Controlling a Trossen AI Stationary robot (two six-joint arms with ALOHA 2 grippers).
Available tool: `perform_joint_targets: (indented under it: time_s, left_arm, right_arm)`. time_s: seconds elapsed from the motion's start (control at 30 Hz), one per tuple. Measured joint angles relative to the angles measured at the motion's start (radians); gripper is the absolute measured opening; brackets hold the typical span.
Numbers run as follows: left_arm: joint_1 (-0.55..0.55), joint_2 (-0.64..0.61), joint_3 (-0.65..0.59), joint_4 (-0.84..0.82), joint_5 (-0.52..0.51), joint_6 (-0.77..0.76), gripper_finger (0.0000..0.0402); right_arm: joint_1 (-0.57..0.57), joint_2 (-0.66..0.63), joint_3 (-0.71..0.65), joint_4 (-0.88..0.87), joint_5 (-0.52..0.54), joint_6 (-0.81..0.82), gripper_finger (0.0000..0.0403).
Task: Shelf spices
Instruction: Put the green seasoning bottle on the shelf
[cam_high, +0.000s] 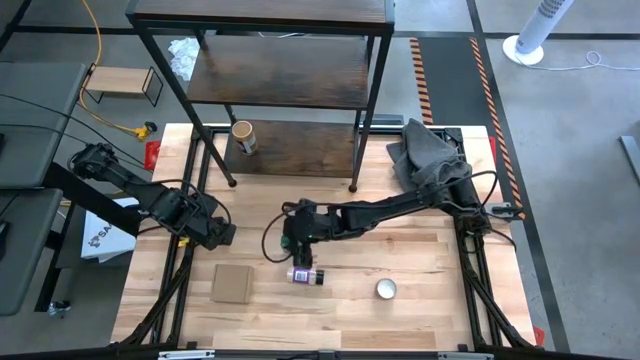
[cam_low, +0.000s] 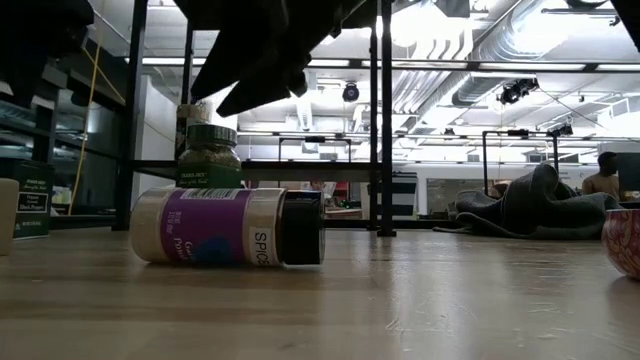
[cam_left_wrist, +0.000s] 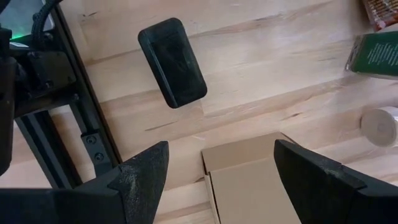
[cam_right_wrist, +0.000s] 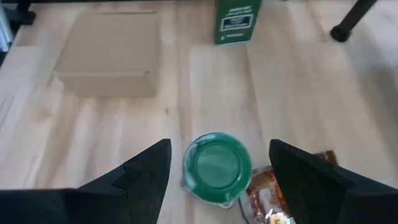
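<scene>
The shelf (cam_high: 270, 70) stands at the table's far side, with a tan-lidded jar (cam_high: 243, 137) upright on its lowest board. A green-lidded jar (cam_right_wrist: 217, 167) stands upright on the table, and my right gripper (cam_right_wrist: 217, 180) hangs open above it with a finger on either side, apart from it. The brown-orange pouch (cam_right_wrist: 267, 193) lies beside that jar. A dark green tin (cam_right_wrist: 236, 22) stands a little beyond. The purple-labelled jar (cam_high: 306, 275) lies on its side, its dark cap (cam_low: 303, 228) showing in the low view. My left gripper (cam_high: 222, 235) is open and empty over the table's left part.
A flat cardboard square (cam_high: 232, 283) lies near the front left, just ahead of my left gripper's fingers (cam_left_wrist: 249, 180). A silvery disc (cam_high: 386, 289) sits at the front right. A grey cloth (cam_high: 430, 155) is heaped at the far right. A dark rounded block (cam_left_wrist: 172, 62) lies ahead of my left gripper.
</scene>
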Motion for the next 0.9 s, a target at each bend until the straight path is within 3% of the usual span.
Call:
perform_joint_targets:
  time_s: [0.13, 0.57, 0.9]
  left_arm:
    - [0.000, 0.000, 0.000, 0.000, -0.004, 0.000, 0.0287]
    - [0.000, 0.000, 0.000, 0.006, -0.006, -0.010, 0.0287]
    - [0.000, 0.000, 0.001, 0.020, -0.008, -0.027, 0.0287]
  right_arm:
    - [0.000, 0.004, 0.000, 0.030, 0.081, 0.002, 0.0268]
    - [0.005, 0.033, -0.001, 0.035, -0.023, 0.038, 0.0268]
    - [0.013, 0.058, -0.002, 0.051, 0.037, 0.027, 0.0268]
